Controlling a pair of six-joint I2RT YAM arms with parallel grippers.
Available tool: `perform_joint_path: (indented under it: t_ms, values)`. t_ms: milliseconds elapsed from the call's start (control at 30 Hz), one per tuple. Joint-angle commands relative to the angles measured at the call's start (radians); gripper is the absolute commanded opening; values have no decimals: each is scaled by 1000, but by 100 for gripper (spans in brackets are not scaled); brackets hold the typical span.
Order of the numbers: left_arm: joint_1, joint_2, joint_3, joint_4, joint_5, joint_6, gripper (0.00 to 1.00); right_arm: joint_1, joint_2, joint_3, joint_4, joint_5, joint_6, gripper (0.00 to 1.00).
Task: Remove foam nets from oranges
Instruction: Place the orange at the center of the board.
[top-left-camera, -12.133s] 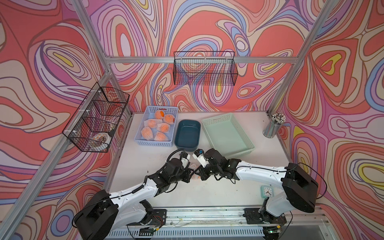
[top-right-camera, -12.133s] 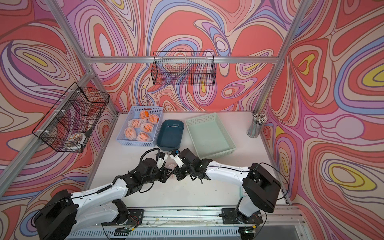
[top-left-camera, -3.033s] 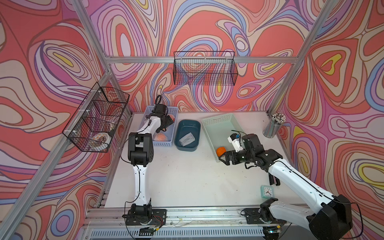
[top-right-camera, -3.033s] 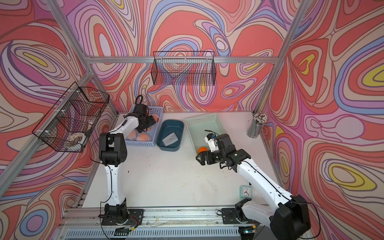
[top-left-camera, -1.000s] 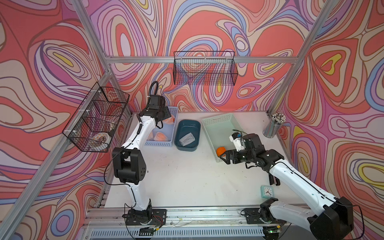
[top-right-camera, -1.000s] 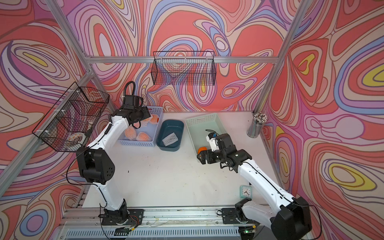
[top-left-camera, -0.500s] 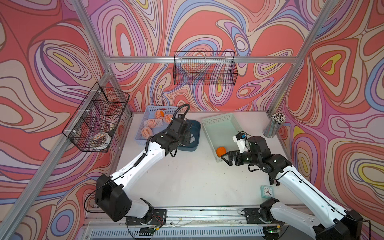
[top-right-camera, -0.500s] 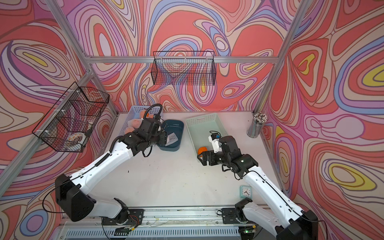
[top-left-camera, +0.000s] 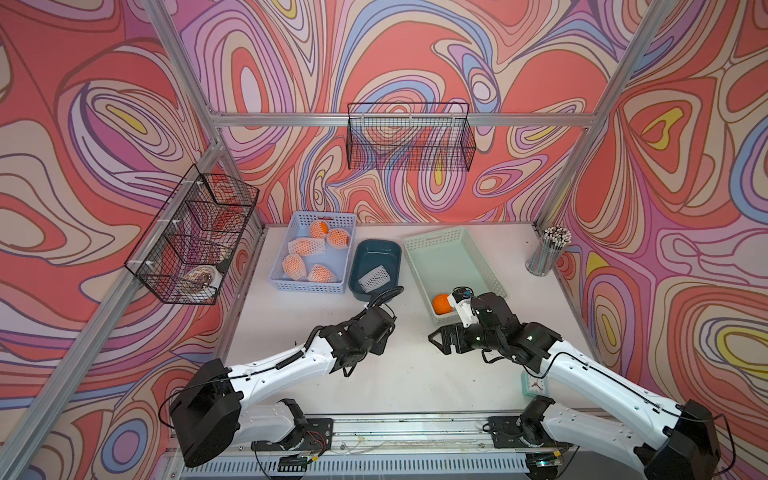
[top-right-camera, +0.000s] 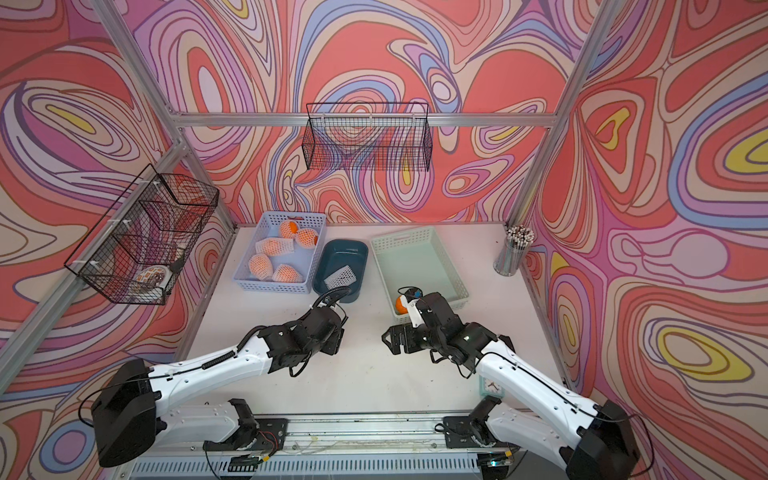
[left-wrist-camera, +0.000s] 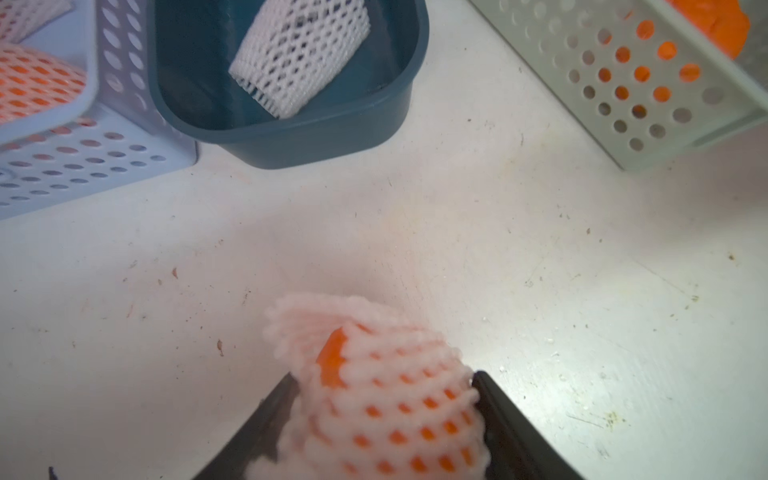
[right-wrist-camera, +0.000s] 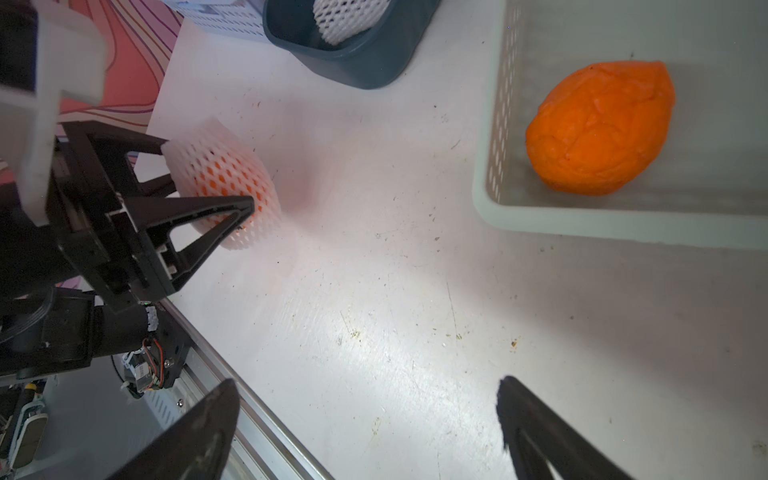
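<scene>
Left jaws, clamped on a netted orange (left-wrist-camera: 386, 415), have brought it from the blue basket (top-left-camera: 309, 286) to mid-frame tabletop (top-left-camera: 415, 374) in both top views. The right jaws gape empty, so net-stripping likely comes next.

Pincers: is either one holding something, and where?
The left pincer grips a netted orange by its sides, through the foam net. The right pincer is open, empty.

The left arm's black fingers (right-wrist-camera: 195, 208) clamp an orange wrapped in white foam mesh (right-wrist-camera: 224, 170) over the white worktop (right-wrist-camera: 374, 270). A bare, bumpy orange (right-wrist-camera: 598, 133) lies in a corner of the pale green perforated basket (right-wrist-camera: 498, 124). An empty white foam net (right-wrist-camera: 345, 16) sits in the dark teal tub (right-wrist-camera: 365, 66). The right arm's black fingers (right-wrist-camera: 199, 432) gape wide, empty.
</scene>
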Motion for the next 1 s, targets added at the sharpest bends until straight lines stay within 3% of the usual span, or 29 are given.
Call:
perform_joint_path:
  t_ms: [0, 533, 767, 967]
  values:
    - [-7, 39, -7, 97, -24, -35, 66, 20, 25, -15, 47, 43, 29, 98]
    - [-10, 80, -91, 201, 90, -72, 78, 64, 80, -40, 96, 83, 52, 98]
    - [-8, -27, -104, 161, 97, -97, 90, 65, 90, -49, 119, 72, 49, 98]
    - [-1, -142, -140, 141, 120, -140, 95, 73, 115, -72, 190, 30, 41, 98]
